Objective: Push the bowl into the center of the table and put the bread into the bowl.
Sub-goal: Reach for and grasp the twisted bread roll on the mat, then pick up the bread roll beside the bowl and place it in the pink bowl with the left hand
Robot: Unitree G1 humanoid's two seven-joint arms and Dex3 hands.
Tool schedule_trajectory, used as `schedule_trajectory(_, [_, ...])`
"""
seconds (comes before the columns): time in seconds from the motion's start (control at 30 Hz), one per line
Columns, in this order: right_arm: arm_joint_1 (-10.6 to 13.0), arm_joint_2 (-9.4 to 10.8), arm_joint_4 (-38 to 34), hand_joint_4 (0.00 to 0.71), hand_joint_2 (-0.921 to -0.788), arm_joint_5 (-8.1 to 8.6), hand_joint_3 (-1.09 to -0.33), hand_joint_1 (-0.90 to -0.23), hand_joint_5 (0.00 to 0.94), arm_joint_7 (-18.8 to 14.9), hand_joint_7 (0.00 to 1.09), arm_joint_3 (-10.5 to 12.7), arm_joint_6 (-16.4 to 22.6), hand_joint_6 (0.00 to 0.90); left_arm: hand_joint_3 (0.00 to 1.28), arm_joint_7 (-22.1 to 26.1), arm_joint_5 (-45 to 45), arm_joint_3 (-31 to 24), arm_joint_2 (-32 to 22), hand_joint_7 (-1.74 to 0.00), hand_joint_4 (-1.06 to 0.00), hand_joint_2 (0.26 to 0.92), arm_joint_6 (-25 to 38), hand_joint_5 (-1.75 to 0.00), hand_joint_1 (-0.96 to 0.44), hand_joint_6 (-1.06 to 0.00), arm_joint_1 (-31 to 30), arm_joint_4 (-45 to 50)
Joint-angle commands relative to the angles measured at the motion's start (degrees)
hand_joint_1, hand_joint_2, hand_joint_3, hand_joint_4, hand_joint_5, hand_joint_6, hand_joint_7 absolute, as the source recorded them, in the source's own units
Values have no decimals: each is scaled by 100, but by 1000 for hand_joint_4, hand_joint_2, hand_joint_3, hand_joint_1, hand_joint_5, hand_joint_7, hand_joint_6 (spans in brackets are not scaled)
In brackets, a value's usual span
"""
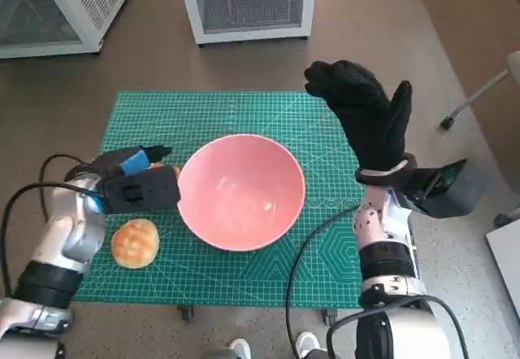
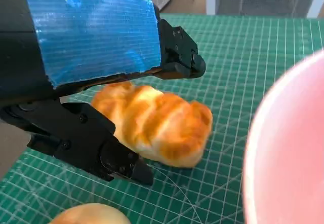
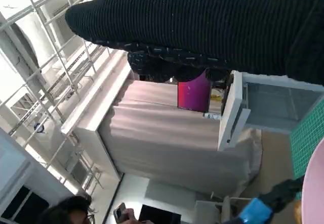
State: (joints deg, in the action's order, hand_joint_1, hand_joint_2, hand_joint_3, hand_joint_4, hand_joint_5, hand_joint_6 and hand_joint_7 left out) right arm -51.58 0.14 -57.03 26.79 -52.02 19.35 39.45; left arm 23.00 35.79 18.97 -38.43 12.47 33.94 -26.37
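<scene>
Bowl (image 1: 241, 202) sits pink and empty near the middle of the green mat (image 1: 325, 131), with the bread still outside it.

Just beside the bowl's left edge lies a golden twisted loaf (image 2: 157, 125), flat on the mat, and the left hand (image 1: 134, 180) is down around it: in the left wrist view one black finger (image 2: 179, 57) reaches over the far side of the loaf and another lies along its near side, though whether they actually press the crust is hard to tell. A round bun (image 1: 135, 242) rests on the mat a little nearer the robot, apart from the hand. The right hand (image 1: 366, 115) is raised over the mat beyond the bowl's right side, fingers spread, grasping nothing.
</scene>
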Motion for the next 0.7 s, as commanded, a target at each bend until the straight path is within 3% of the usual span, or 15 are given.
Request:
schedule_trajectory(0.03, [161,6,-18,414,-921,20,-389,-492,0,-37,1,-7,-88,587,24,-206,207,209,92,-81,-422,830,-233,-57,-81,-534,183,-431])
schedule_trajectory(0.2, [210,24,72,414,-921,36,-387,-488,0,-41,2,-17,-106,589,31,-337,362,390,81,-120,-667,874,-494,-109,-51,-671,251,-863])
schedule_trajectory(0.23, [219,26,89,414,-921,38,-387,-486,0,-39,2,-19,-112,589,78,-347,373,406,73,-143,-636,891,-530,-546,94,-712,258,-914])
schedule_trajectory(0.27, [230,25,107,414,-921,44,-386,-486,0,-40,2,-17,-122,589,99,-335,376,411,52,-152,-619,897,-550,-707,146,-726,255,-929])
schedule_trajectory(0.3, [238,26,123,415,-921,46,-386,-485,0,-38,2,-18,-130,589,122,-328,377,413,36,-525,-621,906,-568,-932,93,-641,254,-941])
schedule_trajectory(0.33, [248,24,141,415,-921,54,-385,-485,0,-41,2,-16,-140,590,142,-312,361,392,-1,-769,-619,911,-595,-1082,59,-581,236,-913])
schedule_trajectory(0.4, [262,22,164,414,-921,70,-384,-482,0,-48,2,-10,-160,589,134,-276,295,302,-109,-945,-617,916,-658,-1203,30,-581,165,-760])
schedule_trajectory(0.53, [290,29,218,413,-921,81,-382,-479,0,-42,1,-14,-183,589,118,-288,170,108,-252,-1123,-612,919,-714,-1260,7,-599,43,-467])
schedule_trajectory(0.7, [361,54,350,413,-921,78,-382,-478,0,-22,1,-39,-185,588,108,-321,-39,-330,-467,-1214,-609,920,-660,-1205,2,-616,-226,287])
